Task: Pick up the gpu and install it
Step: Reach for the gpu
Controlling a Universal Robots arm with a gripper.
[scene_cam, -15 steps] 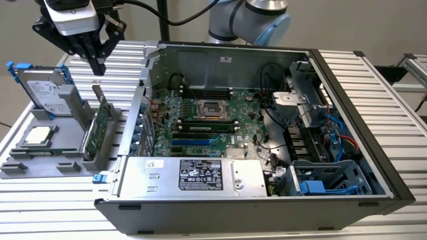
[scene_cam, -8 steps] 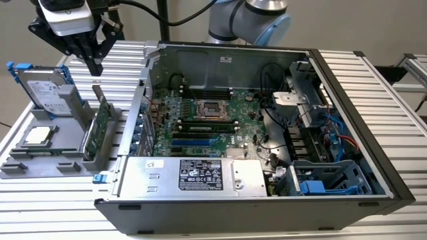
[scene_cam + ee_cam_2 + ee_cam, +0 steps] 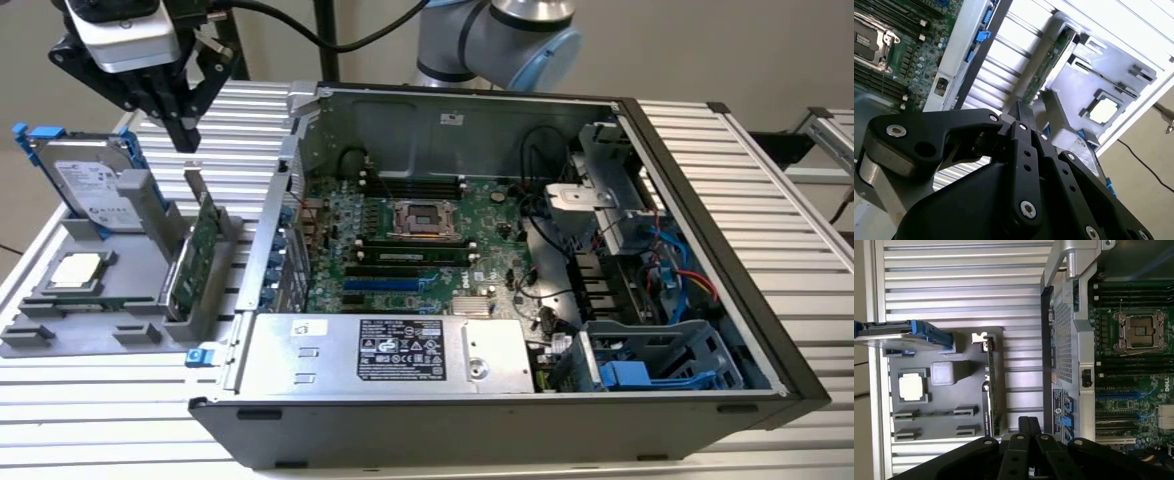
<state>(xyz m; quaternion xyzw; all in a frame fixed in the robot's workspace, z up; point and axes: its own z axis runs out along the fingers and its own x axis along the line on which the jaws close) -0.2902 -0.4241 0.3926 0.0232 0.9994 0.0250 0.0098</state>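
Note:
The gpu (image 3: 200, 250) is a thin green card with a silver end bracket. It stands on edge in a slot of the grey holder (image 3: 67, 335), just outside the open computer case on the exterior view's left. My gripper (image 3: 187, 140) hangs a little above the card's far end, shut, with its black fingers pressed together and nothing between them. In the first wrist view the gpu (image 3: 990, 385) appears edge-on just beyond my gripper (image 3: 1030, 421). The second wrist view has the gpu (image 3: 1046, 65) past my gripper (image 3: 1021, 107).
A silver hard drive with blue rails (image 3: 91, 185) stands in the same holder, and a processor chip (image 3: 74, 272) lies flat there. The open case (image 3: 467, 420) holds the green motherboard (image 3: 400, 240) and a power supply (image 3: 387, 350). The case wall (image 3: 274, 230) rises beside the gpu.

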